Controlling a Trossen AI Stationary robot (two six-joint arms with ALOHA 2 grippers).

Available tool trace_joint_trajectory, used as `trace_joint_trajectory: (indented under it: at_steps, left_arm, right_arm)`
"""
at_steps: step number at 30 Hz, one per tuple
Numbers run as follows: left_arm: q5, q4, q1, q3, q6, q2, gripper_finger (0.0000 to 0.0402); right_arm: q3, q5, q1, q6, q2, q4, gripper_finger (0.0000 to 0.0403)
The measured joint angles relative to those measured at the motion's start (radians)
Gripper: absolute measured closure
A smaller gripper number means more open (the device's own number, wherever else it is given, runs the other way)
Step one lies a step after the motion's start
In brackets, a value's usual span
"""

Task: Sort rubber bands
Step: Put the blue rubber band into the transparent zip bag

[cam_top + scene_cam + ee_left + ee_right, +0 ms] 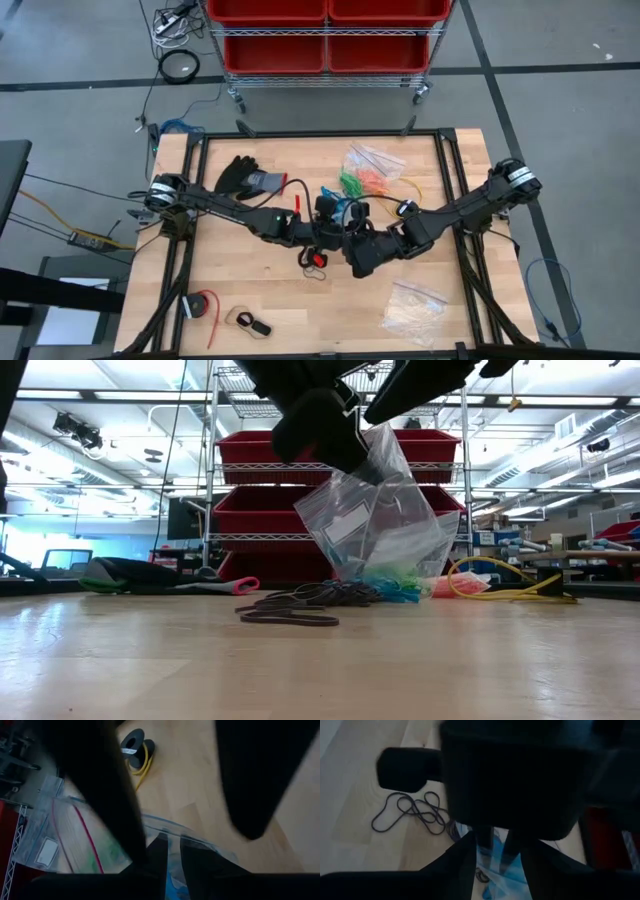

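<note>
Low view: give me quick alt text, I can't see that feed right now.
A clear plastic zip bag hangs from dark gripper parts above the light wooden table. Thin black rubber bands lie heaped before it, green and blue ones under it, a yellow cable beside it. Red bins stand behind.

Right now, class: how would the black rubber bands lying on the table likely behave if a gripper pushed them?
The black rubber bands lie in thin, limp loops, so they would probably bunch and tangle rather than slide together. Lying flat on the wooden table, they seem unlikely to roll.
</note>
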Motion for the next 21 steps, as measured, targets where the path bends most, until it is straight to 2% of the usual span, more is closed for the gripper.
trace_joint_trajectory:
  at_steps: [6,11,21]
  left_arm:
    - [-0.007,-0.001,-0.017,0.000,0.016,0.000,0.0342]
    - [-0.056,-0.015,-0.018,0.000,0.017,0.000,0.0342]
    - [-0.061,-0.026,-0.017,0.000,0.017,0.000,0.0342]
  right_arm:
    - [0.000,-0.131,-0.066,0.105,0.000,-0.071,0.0272]
    - [0.000,-0.162,-0.076,0.151,0.000,-0.112,0.0278]
    - [0.000,-0.187,-0.056,0.169,0.000,-0.158,0.0281]
